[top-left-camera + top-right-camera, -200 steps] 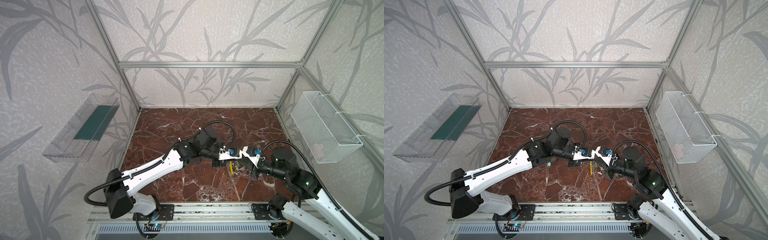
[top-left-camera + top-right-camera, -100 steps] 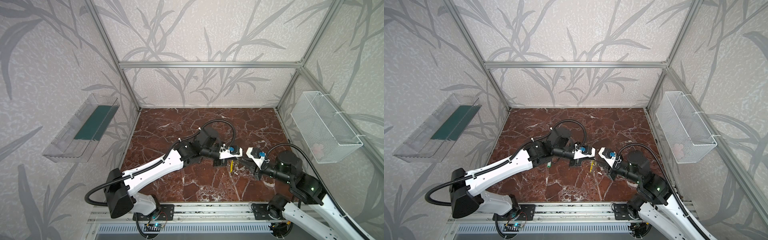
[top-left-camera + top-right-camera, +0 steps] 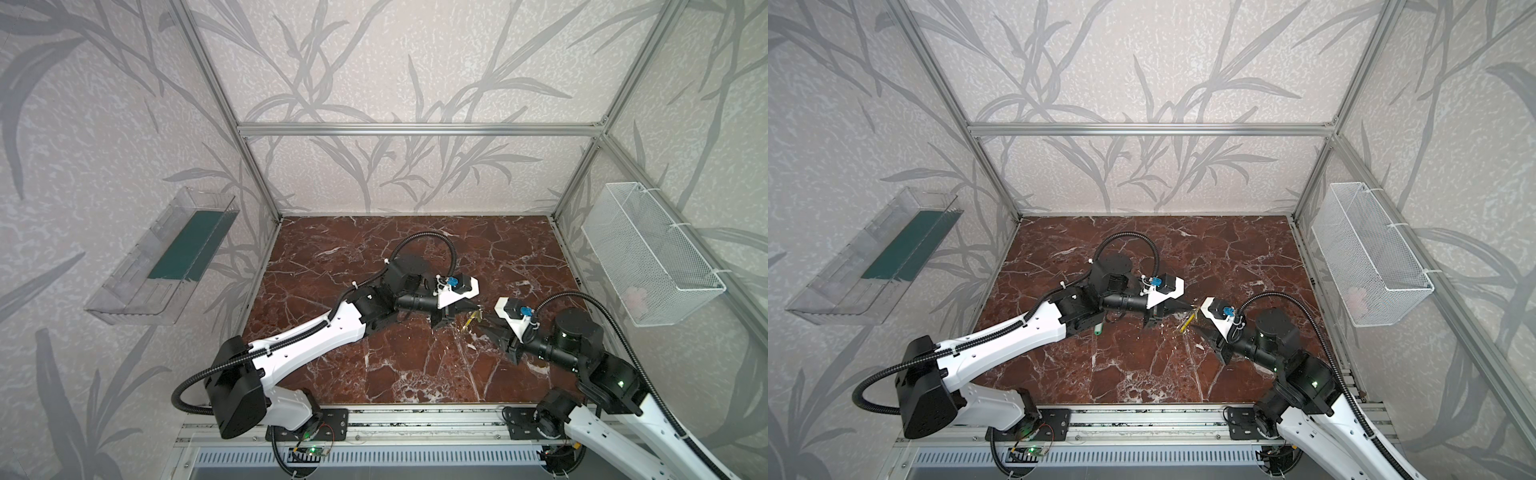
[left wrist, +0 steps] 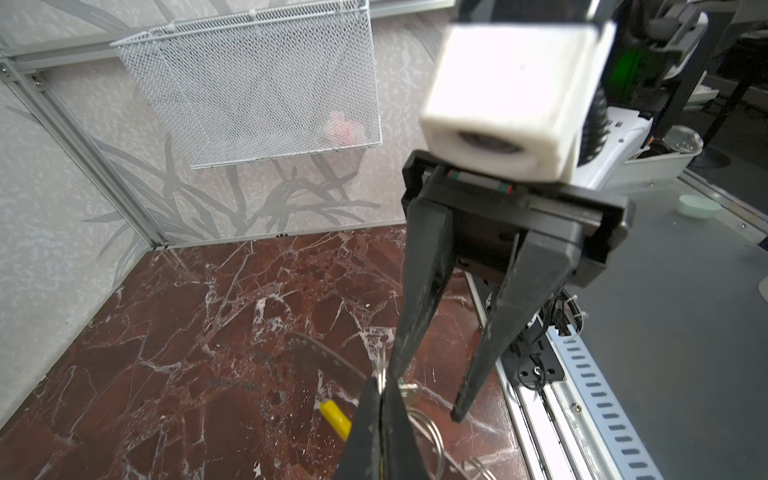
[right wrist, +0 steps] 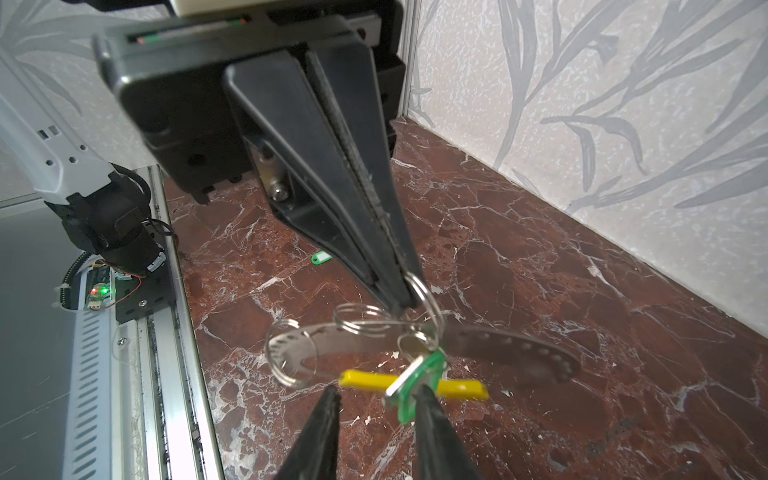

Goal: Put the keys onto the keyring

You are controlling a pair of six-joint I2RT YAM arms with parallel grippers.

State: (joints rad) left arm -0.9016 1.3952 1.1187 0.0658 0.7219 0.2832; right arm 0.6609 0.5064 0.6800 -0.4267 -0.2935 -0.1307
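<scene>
Left claw [image 5: 397,301] is pinched shut on the flat grey perforated metal keyring [image 5: 519,349], gripping at a small silver wire loop [image 5: 424,291] on the band. The keyring hangs clear of the red-brown marble desk [image 3: 415,374], just right of centre in both top views, and its yellow curved sleeve [image 5: 361,379] sits low in the frame. One small metal key with green oblong tag [image 5: 417,374] hangs from the band, so that key looks threaded on. Right claw [image 5: 376,390] has its jaws narrowly apart and holds nothing. Its tips straddle the sleeve and the hanging tag, and I can't tell if one tip touches the tag. The second green tag with white label [image 3: 1097,329] lies flat on the desk under the left arm, left of centre in a top view; its key blade is not visible. Risks:
- The pinch on a thin wire loop could slip and drop the whole keyring.
- The right claw could snag the tag as it pulls away and set the ring swinging.
- The threaded key may slide off if the band end is open, which I can't tell.
- The second key lies flat and far from the right claw, so it is an awkward pick.
</scene>
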